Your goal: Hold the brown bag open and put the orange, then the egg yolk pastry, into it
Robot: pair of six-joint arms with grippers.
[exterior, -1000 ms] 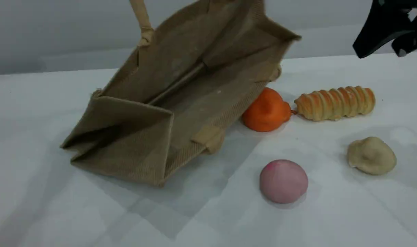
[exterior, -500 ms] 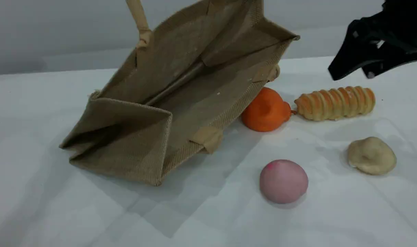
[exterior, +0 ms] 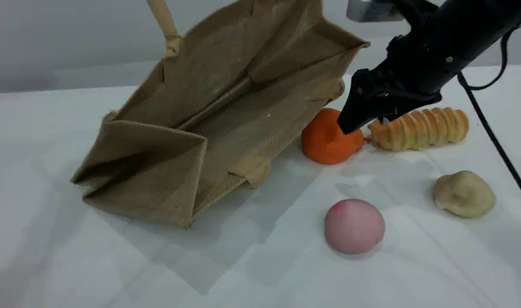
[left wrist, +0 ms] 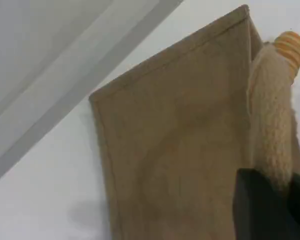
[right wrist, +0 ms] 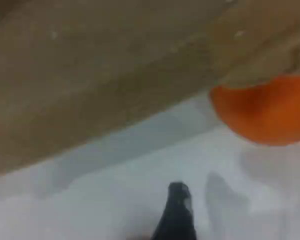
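Observation:
The brown bag [exterior: 226, 111] hangs tilted with its open mouth towards the right, its bottom resting on the table. My left gripper [left wrist: 276, 202] is shut on its beige handle [left wrist: 271, 115]; in the scene view that handle [exterior: 165, 25] rises out of the top edge and the gripper is out of frame. The orange [exterior: 324, 141] lies right beside the bag's lower rim. My right gripper [exterior: 365, 122] hangs open just above the orange's right side; its fingertip [right wrist: 177, 210] shows in front of it. The egg yolk pastry [exterior: 463, 193] sits at the right.
A ridged golden bread roll [exterior: 418, 128] lies right of the orange, partly behind my right gripper. A pale pink ball [exterior: 354, 225] rests in front. The right arm's cable [exterior: 495, 141] runs down across the right edge of the white table [exterior: 50, 256].
My right arm has swung down and left from the top right corner to just over the orange. The bag has shifted slightly to the left.

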